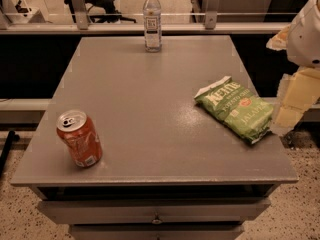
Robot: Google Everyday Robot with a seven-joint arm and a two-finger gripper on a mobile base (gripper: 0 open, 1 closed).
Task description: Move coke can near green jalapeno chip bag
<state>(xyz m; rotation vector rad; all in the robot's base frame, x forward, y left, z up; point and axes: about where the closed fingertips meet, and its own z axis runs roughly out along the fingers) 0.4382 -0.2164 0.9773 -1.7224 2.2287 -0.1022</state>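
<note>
The coke can, red-orange with a silver top and pull tab, stands upright near the front left corner of the grey table. The green jalapeno chip bag lies flat near the table's right edge, with white "Kettle" lettering and a small red emblem. My gripper, pale yellow under a white arm, hangs at the right edge of the view, just right of the bag and off the table's side. It is far from the can and holds nothing I can see.
A clear plastic water bottle stands at the table's far edge, in the middle. Drawers run below the front edge. A rail and chair legs lie behind the table. Speckled floor shows on both sides.
</note>
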